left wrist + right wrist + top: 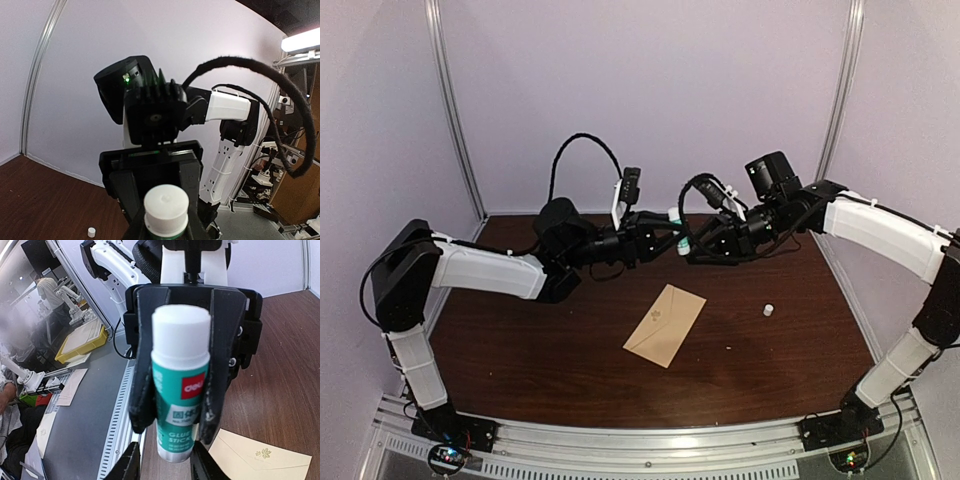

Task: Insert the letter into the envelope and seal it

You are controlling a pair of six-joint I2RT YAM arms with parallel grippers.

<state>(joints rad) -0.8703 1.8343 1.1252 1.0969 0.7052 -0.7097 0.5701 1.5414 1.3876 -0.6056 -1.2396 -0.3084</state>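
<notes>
A glue stick (180,355) is clamped by the left gripper (175,426) in mid-air. Its lower end is flanked by the right gripper (165,462); contact cannot be told. The envelope (665,325) is laid flat on the table (520,345) below, flap down, contents hidden.

Overhead view dim and soft; wrist views bend at the edges, and a strip lamp (301,42) glares.

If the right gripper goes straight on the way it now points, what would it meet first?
The glue stick held by the left gripper, directly ahead. Its lower end seems to lie level with the right gripper, though depth is unclear.
</notes>
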